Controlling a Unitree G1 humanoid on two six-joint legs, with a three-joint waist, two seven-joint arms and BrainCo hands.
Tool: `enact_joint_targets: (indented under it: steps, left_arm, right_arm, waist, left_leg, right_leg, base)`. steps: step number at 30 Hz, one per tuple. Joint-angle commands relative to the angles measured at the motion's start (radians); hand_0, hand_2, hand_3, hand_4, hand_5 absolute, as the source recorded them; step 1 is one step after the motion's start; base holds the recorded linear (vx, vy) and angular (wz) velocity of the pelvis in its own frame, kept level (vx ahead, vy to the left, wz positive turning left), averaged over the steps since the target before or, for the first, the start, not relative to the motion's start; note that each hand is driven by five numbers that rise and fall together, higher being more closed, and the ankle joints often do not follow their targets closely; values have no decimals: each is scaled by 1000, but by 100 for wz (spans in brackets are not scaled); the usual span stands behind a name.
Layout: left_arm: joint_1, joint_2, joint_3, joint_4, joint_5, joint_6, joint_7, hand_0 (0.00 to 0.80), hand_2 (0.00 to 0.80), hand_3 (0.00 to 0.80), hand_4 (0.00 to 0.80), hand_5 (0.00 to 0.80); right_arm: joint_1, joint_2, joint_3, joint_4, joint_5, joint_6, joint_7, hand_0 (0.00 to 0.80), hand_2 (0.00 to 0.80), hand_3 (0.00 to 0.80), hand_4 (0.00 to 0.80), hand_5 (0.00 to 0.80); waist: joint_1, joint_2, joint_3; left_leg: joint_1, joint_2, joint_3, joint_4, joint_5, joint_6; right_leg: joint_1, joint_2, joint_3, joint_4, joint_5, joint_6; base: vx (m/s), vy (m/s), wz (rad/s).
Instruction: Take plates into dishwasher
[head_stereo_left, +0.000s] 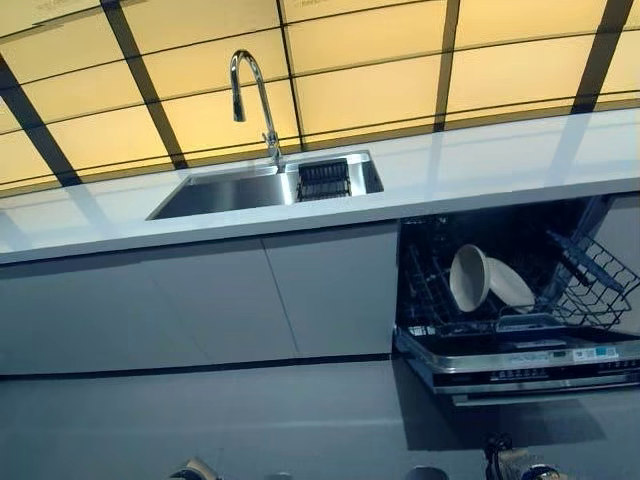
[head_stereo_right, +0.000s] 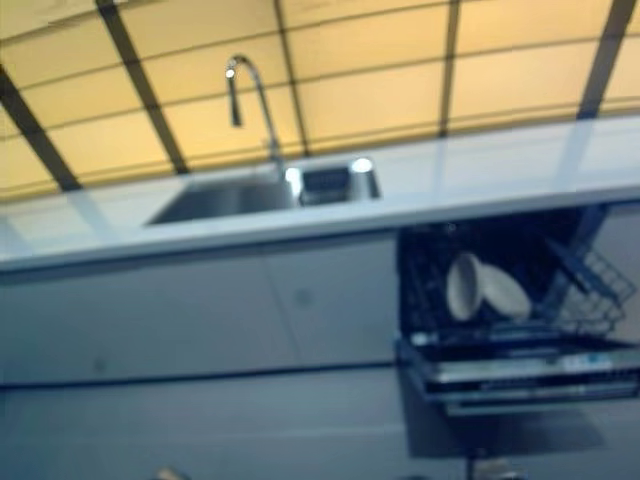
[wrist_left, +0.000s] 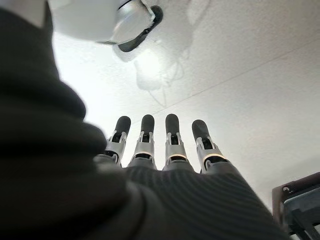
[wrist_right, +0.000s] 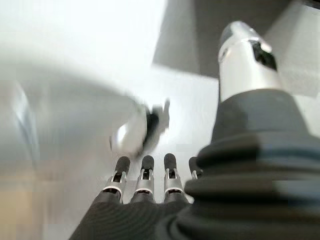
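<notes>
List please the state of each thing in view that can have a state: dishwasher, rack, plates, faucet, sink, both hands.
Dishwasher: door open.
Rack: pulled out.
Plates: two, standing on edge in the rack.
Faucet: no water running.
Sink: holds a dark basket.
Left hand: open, holding nothing.
Right hand: open, holding nothing.

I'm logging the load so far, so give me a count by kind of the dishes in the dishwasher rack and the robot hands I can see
White dishes standing in the open dishwasher rack: 2, a deeper one and a flatter one beside it
Robot hands: 2, left robot hand and right robot hand, both open and empty
Total: 4
</notes>
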Motion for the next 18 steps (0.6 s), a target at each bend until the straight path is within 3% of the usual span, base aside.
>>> enact_joint_targets:
  steps: [1,4,5,7,10,12,18]
  left_arm:
    - [-74,9,-28,35,-67,41,8,0,0,0,0,0]
    - [-93,6,-27,41,-92,40,11,0,0,0,0,0]
    - [-89,-17,-27,38,-122,29,33,0,0,0,0,0]
    - [-66,-35,-19,21,-183,12,69,0,0,0,0,0]
    - [-50,-30,26,8,-229,-14,70,0,0,0,0,0]
    - [-47,-17,39,-2,-255,-17,70,0,0,0,0,0]
    - [-32,13,33,2,-282,-26,50,0,0,0,0,0]
  right_arm:
    - [-171,45,-58,-27,296,-162,203,0,0,0,0,0]
    - [-187,59,-39,-45,347,-194,267,0,0,0,0,0]
    - [-175,95,-1,-106,363,-240,331,0,0,0,0,0]
    - [-96,93,-5,-179,320,-205,442,0,0,0,0,0]
    - [6,6,-96,-224,218,-26,641,0,0,0,0,0]
    - [-2,-29,-114,-322,181,10,672,0,0,0,0,0]
    - [-149,-64,-45,-560,61,5,594,0,0,0,0,0]
  waist:
    - [-37,18,40]
    - [-47,24,46]
    - [-58,33,66]
    - [-80,43,83]
    - [-126,51,119]
    - [-138,50,132]
    - [-129,50,139]
  left_leg:
    - [-57,-40,69,89,-31,138]
    - [-73,-43,74,85,-24,137]
    - [-85,-49,70,97,-34,130]
    - [-106,-58,76,118,-41,127]
    - [-105,-59,96,138,-55,131]
    - [-110,-57,101,150,-59,130]
    - [-112,-59,94,156,-55,128]
  right_leg:
    - [-64,14,-19,77,18,-115]
    - [-86,18,-10,75,23,-118]
    - [-107,20,7,99,4,-118]
    - [-145,11,28,139,-14,-120]
    - [-156,5,47,150,-17,-119]
    - [-162,6,54,156,-19,-121]
    - [-159,6,54,162,-22,-135]
  base:
    - [-175,196,1]
    - [-137,103,-8]
    - [-159,218,-6]
    - [-138,230,-15]
    - [-66,155,-14]
    - [-70,98,-18]
    - [-33,53,-17]
